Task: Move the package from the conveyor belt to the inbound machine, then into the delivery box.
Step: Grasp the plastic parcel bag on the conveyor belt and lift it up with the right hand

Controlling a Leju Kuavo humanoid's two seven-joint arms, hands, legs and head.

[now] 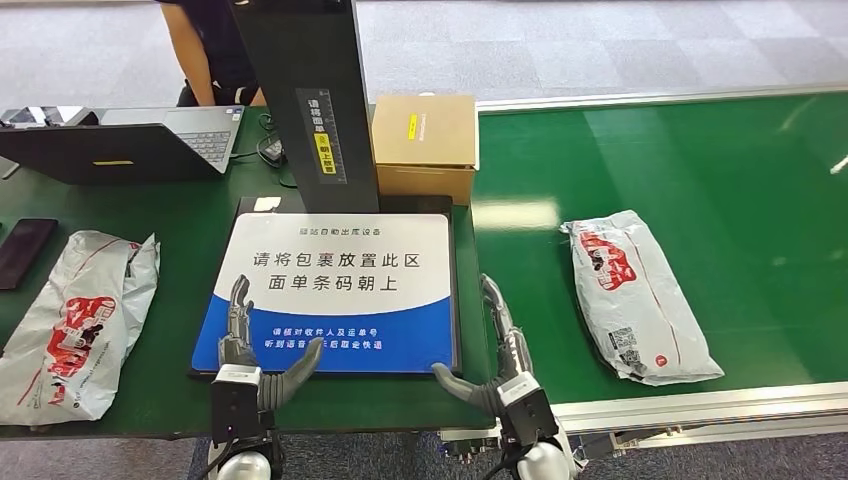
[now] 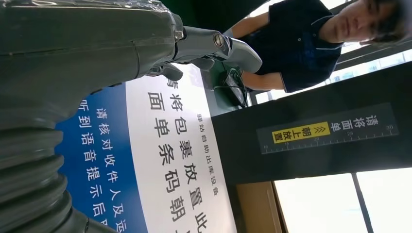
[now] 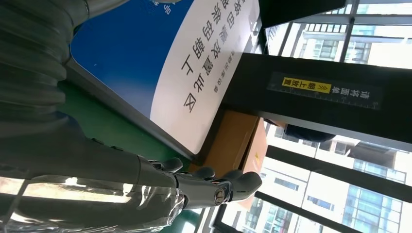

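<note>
Pale grey tiled floor runs across the far side, kinda shiny under the light. Green table top on the left with an open laptop at its far end and a dark phone at the left edge. Tall windows with dark frames look out on bright daylight and buildings outside

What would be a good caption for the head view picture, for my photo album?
Robot's open left hand and right hand flank the blue-and-white scanning pad; a package waits on the green conveyor belt.
</note>
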